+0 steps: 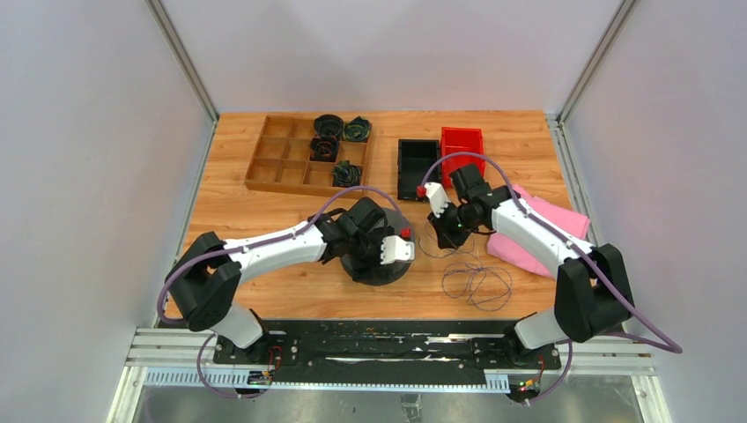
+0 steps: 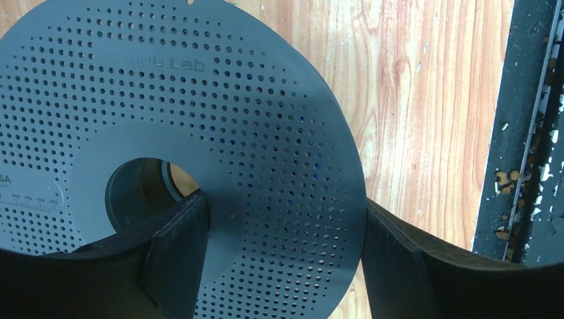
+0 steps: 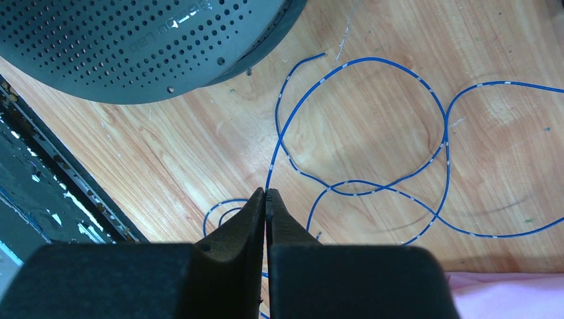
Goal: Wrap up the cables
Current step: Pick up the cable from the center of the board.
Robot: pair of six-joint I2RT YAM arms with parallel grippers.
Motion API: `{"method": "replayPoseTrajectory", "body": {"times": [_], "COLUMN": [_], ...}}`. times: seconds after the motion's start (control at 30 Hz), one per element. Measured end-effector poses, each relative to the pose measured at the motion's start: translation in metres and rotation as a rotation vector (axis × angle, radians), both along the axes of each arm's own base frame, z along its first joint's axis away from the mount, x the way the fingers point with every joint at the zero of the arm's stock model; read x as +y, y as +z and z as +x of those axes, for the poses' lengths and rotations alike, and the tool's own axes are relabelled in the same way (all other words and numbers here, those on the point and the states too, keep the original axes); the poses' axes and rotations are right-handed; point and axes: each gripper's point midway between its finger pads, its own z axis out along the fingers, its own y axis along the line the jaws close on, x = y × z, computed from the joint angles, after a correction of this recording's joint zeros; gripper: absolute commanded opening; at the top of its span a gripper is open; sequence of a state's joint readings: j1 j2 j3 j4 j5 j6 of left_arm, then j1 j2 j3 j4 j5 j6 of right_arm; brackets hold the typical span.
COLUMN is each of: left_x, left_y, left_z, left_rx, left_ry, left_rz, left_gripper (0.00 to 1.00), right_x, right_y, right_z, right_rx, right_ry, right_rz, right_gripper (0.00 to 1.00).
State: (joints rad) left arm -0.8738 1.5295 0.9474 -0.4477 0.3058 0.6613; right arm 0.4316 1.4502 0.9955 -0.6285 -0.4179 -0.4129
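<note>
handling: thin dark blue cable limp, light, tangly; take near its end, where right gripper pinches it. left gripper spread astride perforated grey spool, grip unclear.

thin blue cable, loose overlapping loops, flat on wooden tabletop

Cables lie right of the spool (tray behind it).

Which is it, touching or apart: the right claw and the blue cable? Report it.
Touching. In the right wrist view the blue cable runs straight into the seam of the shut right claw, pinched with no gap.
</note>
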Motion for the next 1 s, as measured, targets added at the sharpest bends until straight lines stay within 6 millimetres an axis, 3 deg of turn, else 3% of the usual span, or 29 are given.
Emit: {"method": "replayPoseTrajectory", "body": {"times": [0.1,0.4,0.67,1.0], "left_x": [-0.002,-0.009,-0.003,-0.023], "left_y": [0.003,0.032,0.082,0.12], "left_z": [-0.002,-0.019,0.005,0.006], "left_rx": [0.017,0.154,0.331,0.616], "left_ry": [0.019,0.083,0.303,0.451], "left_rz": [-0.011,-0.142,-0.415,-0.715], "left_gripper": [0.58,0.45,0.43,0.38], "right_x": [-0.001,-0.007,-0.019,-0.025], "right_y": [0.002,0.012,0.034,0.046], "right_z": [0.001,0.007,0.026,0.037], "right_rx": [-0.007,-0.054,-0.112,-0.132], "right_ry": [-0.002,-0.026,-0.085,-0.121], "right_rz": [0.0,-0.009,0.015,0.075], "right_gripper": [0.01,0.01,0.01,0.01]}}
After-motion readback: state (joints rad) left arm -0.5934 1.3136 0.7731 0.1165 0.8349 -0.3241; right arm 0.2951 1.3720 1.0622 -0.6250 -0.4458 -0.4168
